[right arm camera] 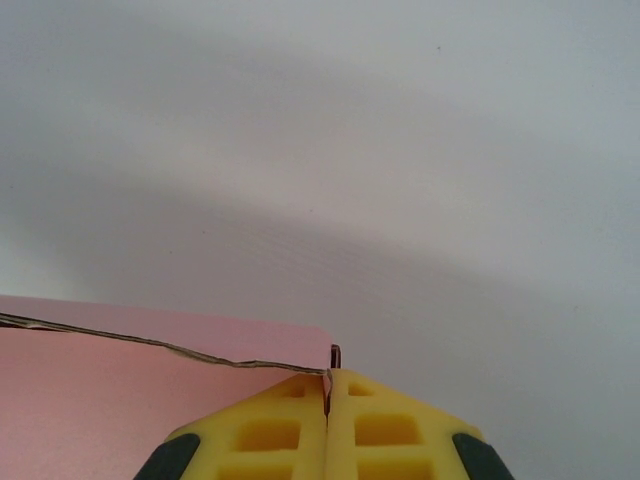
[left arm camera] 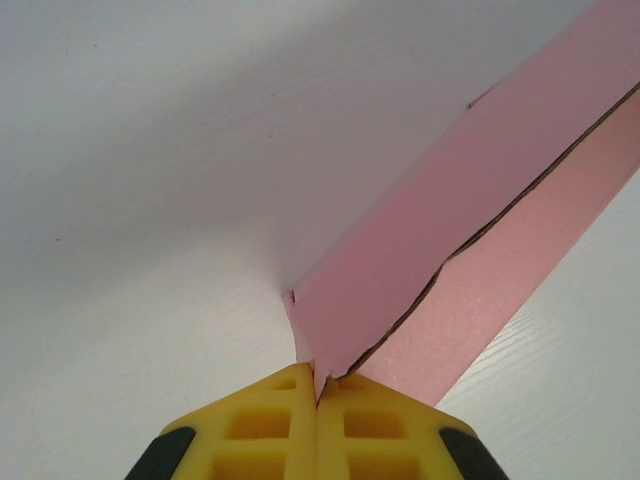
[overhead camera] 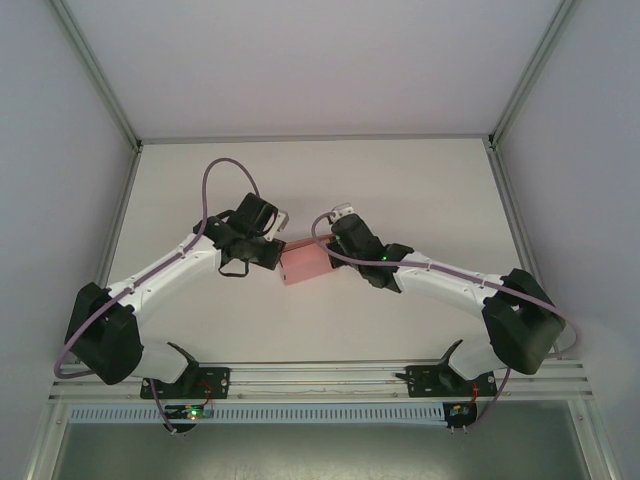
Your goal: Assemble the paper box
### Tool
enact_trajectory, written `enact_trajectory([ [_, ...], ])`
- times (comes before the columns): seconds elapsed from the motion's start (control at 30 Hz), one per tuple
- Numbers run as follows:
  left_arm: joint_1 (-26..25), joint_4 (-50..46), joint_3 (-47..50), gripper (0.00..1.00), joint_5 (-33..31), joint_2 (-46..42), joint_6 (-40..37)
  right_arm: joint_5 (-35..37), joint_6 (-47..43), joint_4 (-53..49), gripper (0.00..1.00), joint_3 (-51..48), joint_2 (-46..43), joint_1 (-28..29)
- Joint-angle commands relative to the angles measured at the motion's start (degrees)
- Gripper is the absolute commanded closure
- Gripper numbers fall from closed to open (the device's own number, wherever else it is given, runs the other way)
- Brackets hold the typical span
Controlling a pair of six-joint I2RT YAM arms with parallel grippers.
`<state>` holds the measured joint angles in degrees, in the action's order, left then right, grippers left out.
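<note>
Left claw (left arm camera: 318,388) and right claw (right arm camera: 328,388) are each pinching fully closed on opposite edges of the pink paper box (overhead camera: 307,266), holding it between them mid-table (overhead camera: 420,190), presumably bracing it for folding.

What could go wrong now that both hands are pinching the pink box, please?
The left hand nips the paper box only by a corner at its very tip, so the card could slip free. The right hand likewise holds just a thin edge; if the hands pull apart or twist, the card may crease or tear.
</note>
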<state>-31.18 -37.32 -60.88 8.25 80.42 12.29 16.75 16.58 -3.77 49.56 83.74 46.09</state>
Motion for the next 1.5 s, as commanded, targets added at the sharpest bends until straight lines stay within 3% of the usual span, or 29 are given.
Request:
enact_trajectory([
  [0.0, -0.65, -1.71, -2.05, 1.0, -0.02, 0.35, 4.42, 3.5, -0.15, -4.89, 1.0, -0.71, 2.29, 3.0],
  [0.2, 0.39, -5.15, -4.36, 1.0, 2.25, 2.33, 9.13, 11.68, -0.29, -4.15, 1.0, -1.51, 4.35, 7.8],
  [0.47, 2.5, -2.86, -5.91, 1.0, 10.49, 3.25, 21.07, 11.02, 1.21, -1.88, 1.0, -3.11, 6.31, 9.68],
  [0.87, 5.73, -3.61, -8.73, 1.0, 17.1, 4.84, 28.53, 9.25, 2.56, 0.11, 1.0, -4.6, 6.93, 10.87],
  [1.17, 5.69, -1.55, -4.46, 1.0, 14.79, 4.76, 24.71, 9.01, 3.1, 1.35, 1.0, -5.0, 7.04, 10.96],
  [1.37, 5.17, 9.58, 6.35, 1.0, 13.12, 2.22, 31.67, 8.44, 4.52, 2.39, 1.0, -5.08, 6.96, 11.04],
  [1.47, 4.58, 11.44, 9.62, 1.0, 11.62, 0.41, 30.8, 8.65, 4.45, 2.55, 1.0, -5.29, 6.78, 11.13],
])
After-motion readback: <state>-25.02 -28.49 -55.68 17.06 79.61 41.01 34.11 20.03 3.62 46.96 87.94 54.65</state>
